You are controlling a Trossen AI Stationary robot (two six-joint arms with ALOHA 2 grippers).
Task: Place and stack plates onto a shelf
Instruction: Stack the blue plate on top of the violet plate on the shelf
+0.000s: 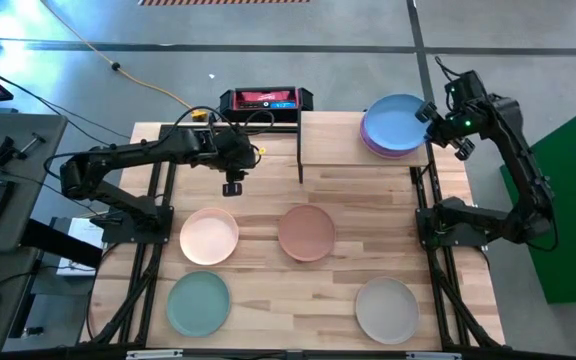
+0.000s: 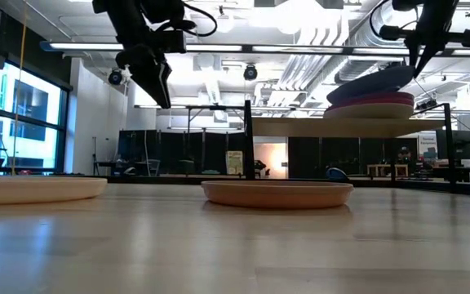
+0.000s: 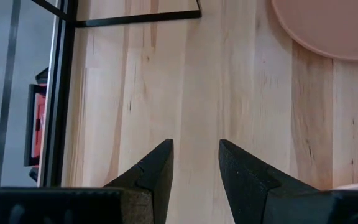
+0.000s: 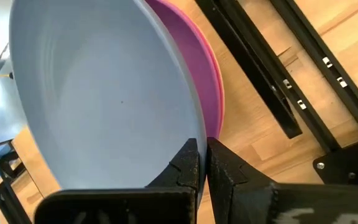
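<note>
Wooden table (image 1: 338,300), right hand (image 4: 202,163) pinching tilted blue plate (image 4: 98,93) on shelf (image 1: 333,140)

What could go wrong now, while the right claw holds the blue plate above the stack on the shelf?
1. The right claw pinches only the rim of the blue plate, which sits tilted over the stack in the low view; released like this, it may land crooked or slide off.
2. The stack sits close to the right end of the shelf, so a nudge could push the purple plate beneath over that edge.
</note>
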